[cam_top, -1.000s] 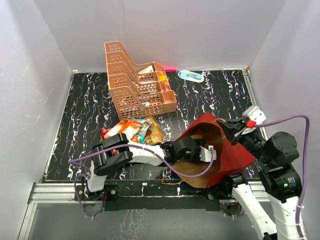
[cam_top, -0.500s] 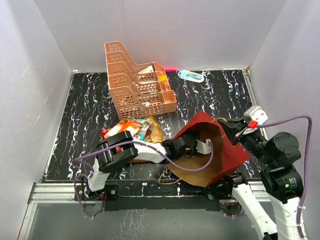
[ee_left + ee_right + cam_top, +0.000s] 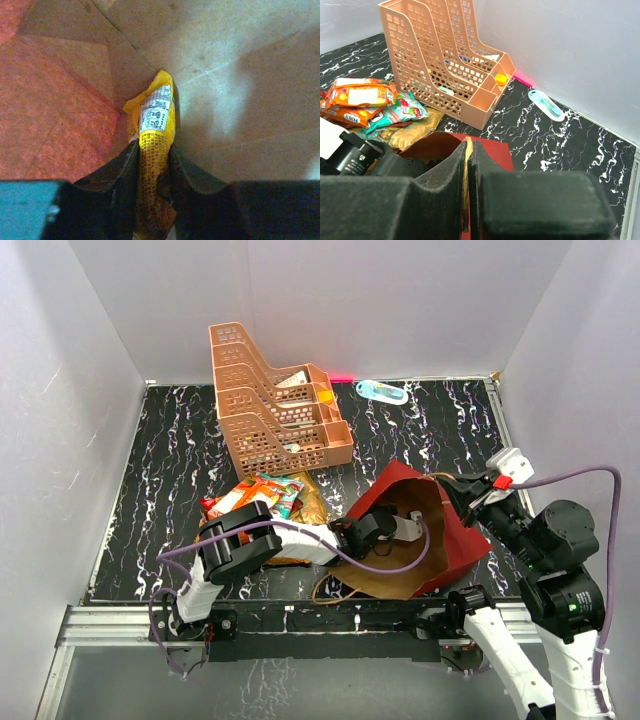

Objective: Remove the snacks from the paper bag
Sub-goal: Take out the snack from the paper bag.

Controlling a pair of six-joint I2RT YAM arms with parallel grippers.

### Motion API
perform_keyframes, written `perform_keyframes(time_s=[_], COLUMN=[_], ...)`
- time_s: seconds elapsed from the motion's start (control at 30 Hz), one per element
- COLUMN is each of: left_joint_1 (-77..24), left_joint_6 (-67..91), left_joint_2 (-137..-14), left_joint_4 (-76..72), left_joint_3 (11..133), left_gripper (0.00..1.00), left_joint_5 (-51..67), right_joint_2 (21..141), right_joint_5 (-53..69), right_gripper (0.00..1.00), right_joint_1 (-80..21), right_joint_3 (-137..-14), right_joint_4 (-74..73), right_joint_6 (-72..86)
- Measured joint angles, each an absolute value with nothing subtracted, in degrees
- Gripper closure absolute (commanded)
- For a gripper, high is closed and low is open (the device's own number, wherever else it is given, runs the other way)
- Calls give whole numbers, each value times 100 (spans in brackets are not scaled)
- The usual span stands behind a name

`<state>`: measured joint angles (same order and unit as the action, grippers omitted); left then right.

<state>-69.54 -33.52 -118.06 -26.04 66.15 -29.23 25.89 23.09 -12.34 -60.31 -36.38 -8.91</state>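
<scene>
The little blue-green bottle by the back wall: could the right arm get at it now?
Probably not yet: the right tool is shut on the paper bag's handle, so it would have to let go first. The way to the bottle looks free.

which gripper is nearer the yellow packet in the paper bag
Left. The left gripper clamps the yellow crinkly packet; the right gripper pinches the handle of the red paper bag.

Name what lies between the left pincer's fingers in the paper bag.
A yellow snack packet, clamped by the left pincer inside the paper bag; left wrist view.
</scene>
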Motion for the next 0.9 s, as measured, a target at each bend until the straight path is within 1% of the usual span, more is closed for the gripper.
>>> perform_keyframes(time_s=[0.13, 0.33, 0.53, 0.67, 0.9], left_joint_1=[-6954, -6987, -6987, -6989, -6993], left_joint_6=[-3297, -2936, -2353, -2005, -1535], left_joint_2=[-11804, -11587, -10665, -9935, -9059], left_joint_4=[-2383, -1883, -1466, -1302, -698], left_joint_3=[6764, 6827, 6825, 6825, 6825], left_gripper=[82, 84, 87, 87, 87], left_joint_5=[-2958, -2696, -1903, -1433, -1048], right_joint_2=[2705, 2851, 3098, 3404, 4106], right_joint_5=[2161, 1747, 1308, 928, 445], right_gripper=[92, 92, 92, 92, 92], right_joint_1=[-1234, -1234, -1234, -1234, -1234], right_joint_3=[-6031, -6031, -6031, -6031, -6180], right_joint_4=[-3623, -3573, -3387, -3188, -3048], right_joint_6=[-895, -897, -897, -886, -735])
